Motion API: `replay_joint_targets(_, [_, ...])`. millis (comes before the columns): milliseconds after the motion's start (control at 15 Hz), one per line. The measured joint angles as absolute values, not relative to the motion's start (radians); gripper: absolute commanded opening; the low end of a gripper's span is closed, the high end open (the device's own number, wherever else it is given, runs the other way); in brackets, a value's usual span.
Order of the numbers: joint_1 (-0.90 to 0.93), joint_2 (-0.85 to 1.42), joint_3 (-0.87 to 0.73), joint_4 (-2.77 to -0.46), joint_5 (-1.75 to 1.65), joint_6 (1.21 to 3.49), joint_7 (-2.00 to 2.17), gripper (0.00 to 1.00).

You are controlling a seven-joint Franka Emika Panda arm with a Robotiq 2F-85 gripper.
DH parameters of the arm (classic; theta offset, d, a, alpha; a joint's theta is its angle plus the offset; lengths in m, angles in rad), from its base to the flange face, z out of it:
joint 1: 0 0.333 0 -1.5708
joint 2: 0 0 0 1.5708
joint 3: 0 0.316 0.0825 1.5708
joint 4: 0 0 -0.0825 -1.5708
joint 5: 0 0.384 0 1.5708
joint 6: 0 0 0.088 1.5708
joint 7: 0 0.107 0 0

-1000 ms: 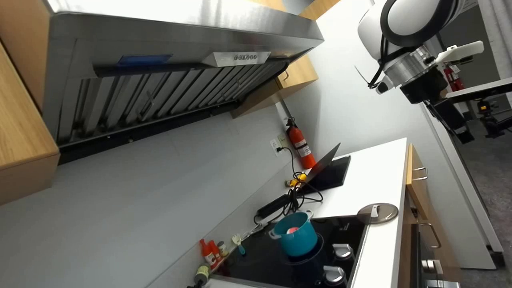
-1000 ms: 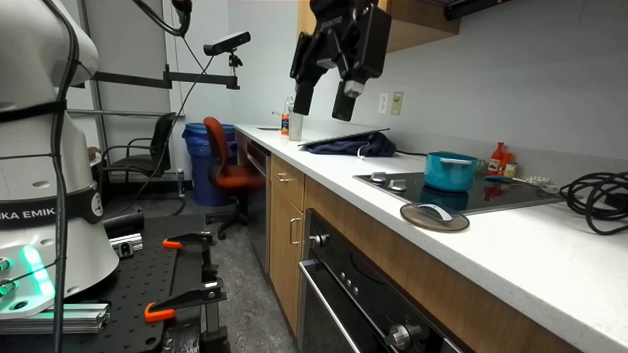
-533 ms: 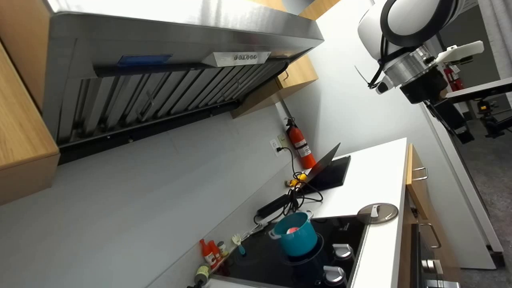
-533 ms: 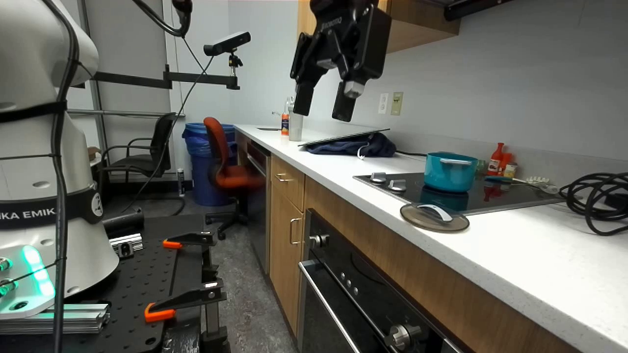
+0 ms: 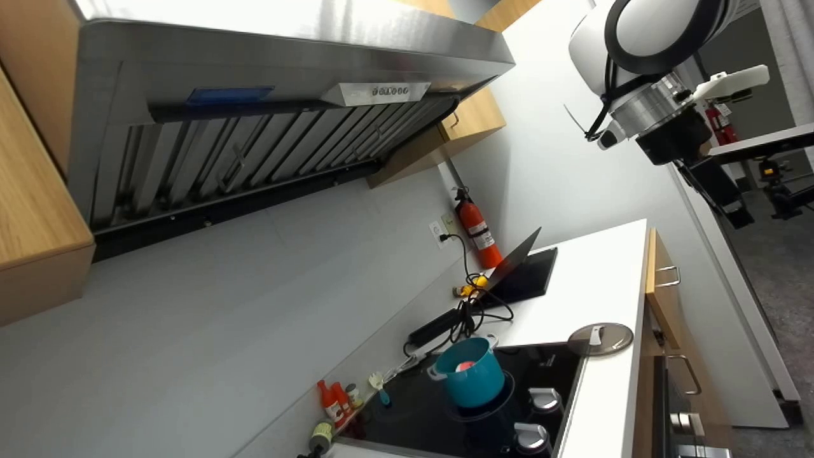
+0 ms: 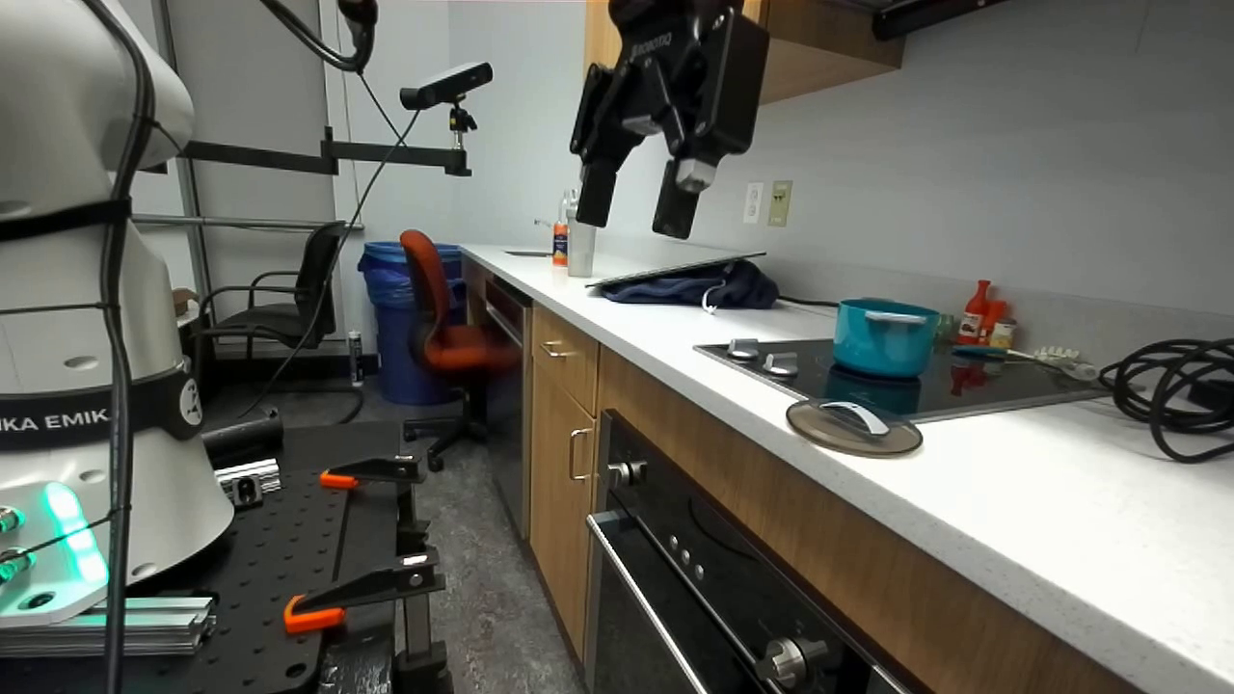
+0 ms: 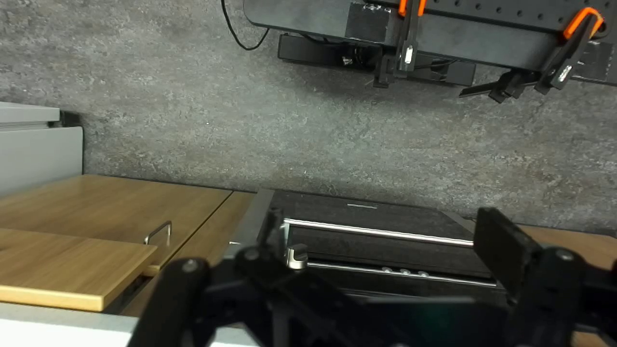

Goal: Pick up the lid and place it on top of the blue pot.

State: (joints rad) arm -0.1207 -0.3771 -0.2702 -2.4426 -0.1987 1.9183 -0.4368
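- In an exterior view, the black two-fingered pincer (image 6: 635, 212) hangs in the air pointing down, spread wide and with hold of nothing.
- The wrist view shows its dark fingers (image 7: 501, 246) well apart, with the black oven front (image 7: 385, 243), its bright metal handle and the mottled grey floor (image 7: 313, 125) in sight.
- The round, flat, see-through grey lid (image 6: 839, 440) with a pale arched handle lies on the long white counter (image 6: 1022, 492), just beside the front edge and well apart from the pincer.
- In both exterior views, the lid overlaps a corner of the flat black glass cooktop (image 6: 993, 386).
- The small round teal-blue pot (image 6: 882, 339) with pale side handles stands upright on the cooktop, farther back than the lid and apart from it.
- In an exterior view, a red-and-white thing (image 5: 465, 366) shows inside the pot; what it is, I cannot tell.
- Two silvery knobs (image 6: 781, 363) sit left of the pot.
- A red bottle (image 6: 972, 316) stands beyond, to the right.
- Coiled black cable (image 6: 1181, 390) lies far right.
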Motion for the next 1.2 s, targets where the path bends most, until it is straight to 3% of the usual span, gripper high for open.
replay_joint_targets(1200, [-0.121, -0.339, -0.27, -2.428, -0.196, 1.977, -0.435, 1.0])
